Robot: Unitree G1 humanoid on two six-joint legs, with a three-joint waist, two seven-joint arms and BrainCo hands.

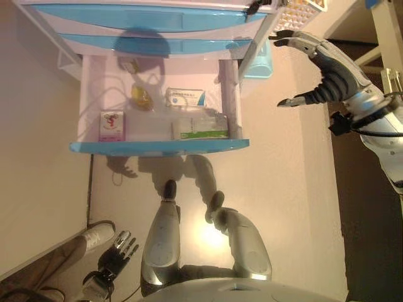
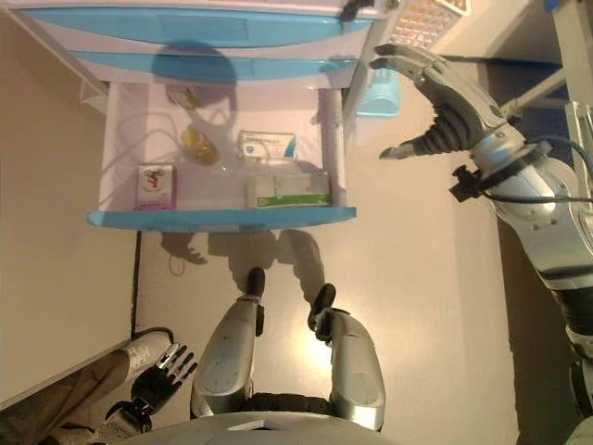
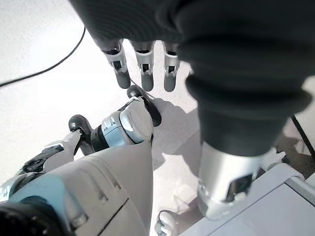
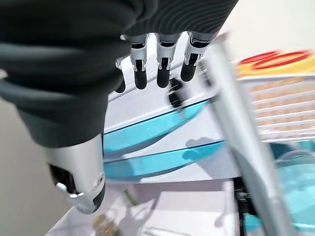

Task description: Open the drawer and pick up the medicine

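Observation:
The bottom drawer (image 1: 157,147) of a white cabinet with blue fronts stands pulled out. Inside lie a white and blue medicine box (image 1: 184,98), a green and white box (image 1: 200,128), a pink and white box (image 1: 112,125) and a small yellow bottle (image 1: 141,96). My right hand (image 1: 318,66) hangs open in the air to the right of the drawer, fingers spread, holding nothing. My left hand (image 1: 116,251) hangs low at the lower left, fingers relaxed and empty.
Two closed blue-fronted drawers (image 1: 151,19) sit above the open one. A light blue container (image 1: 259,61) stands beside the cabinet's right side, with a white mesh basket (image 1: 302,11) behind it. A person's shoe (image 1: 94,235) shows at the lower left.

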